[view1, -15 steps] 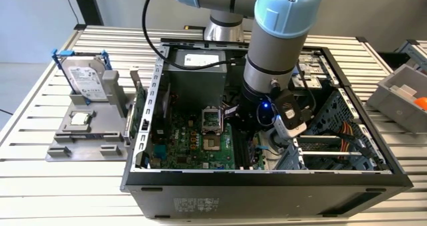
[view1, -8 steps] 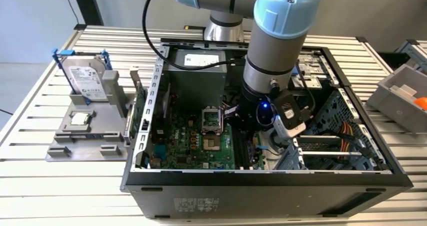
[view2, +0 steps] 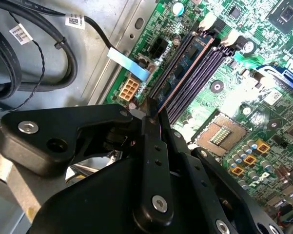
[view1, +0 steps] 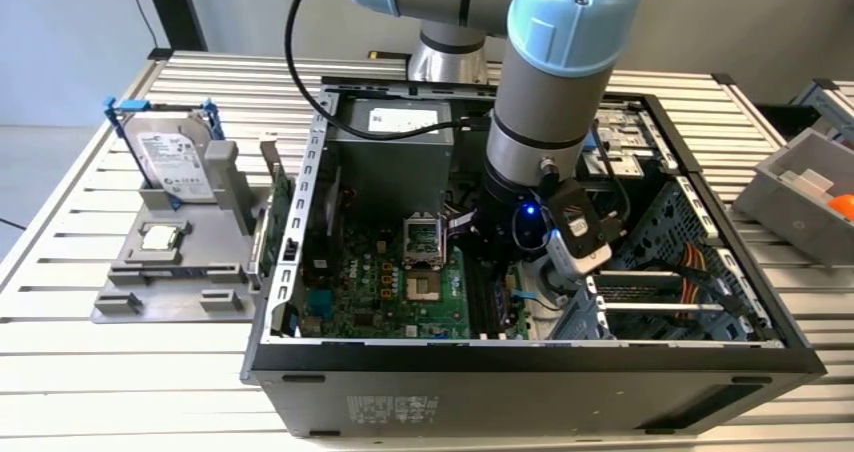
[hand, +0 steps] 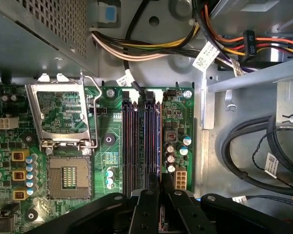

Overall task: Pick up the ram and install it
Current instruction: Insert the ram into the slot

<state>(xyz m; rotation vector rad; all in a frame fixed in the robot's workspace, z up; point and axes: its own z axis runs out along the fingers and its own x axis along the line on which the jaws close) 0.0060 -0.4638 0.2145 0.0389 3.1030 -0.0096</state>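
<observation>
1. RAM stick – standing on edge along one of the dark memory slots of the motherboard, inside the open computer case; near end caught at the gripper.
2. Fingers drawn together, seemingly clamped on that near end of the stick in the second wrist view, with only a thin edge showing between them. Cannot tell whether fully seated or merely resting in the slot mouth.
3. Arm reaching steeply down into the case in the exterior view, wrist just above the board's slot area.
4. Likely risks, judged from this layout:
   - Pressing at one end only could tip the stick, leaving the far end high and the white latches unclosed.
   - Slight misalignment with the slot's channel could bend the board or scrape contacts rather than seat them.
   - Neighbouring slots lie just beside this one, so a small sideways drift could jam the edge on the ridge between them.
   - Open processor socket sits near the slots; a slip of the fingers toward it could damage exposed pins.
   - Black cables loop close beside the gripper body – possible snag on any sideways motion.
</observation>
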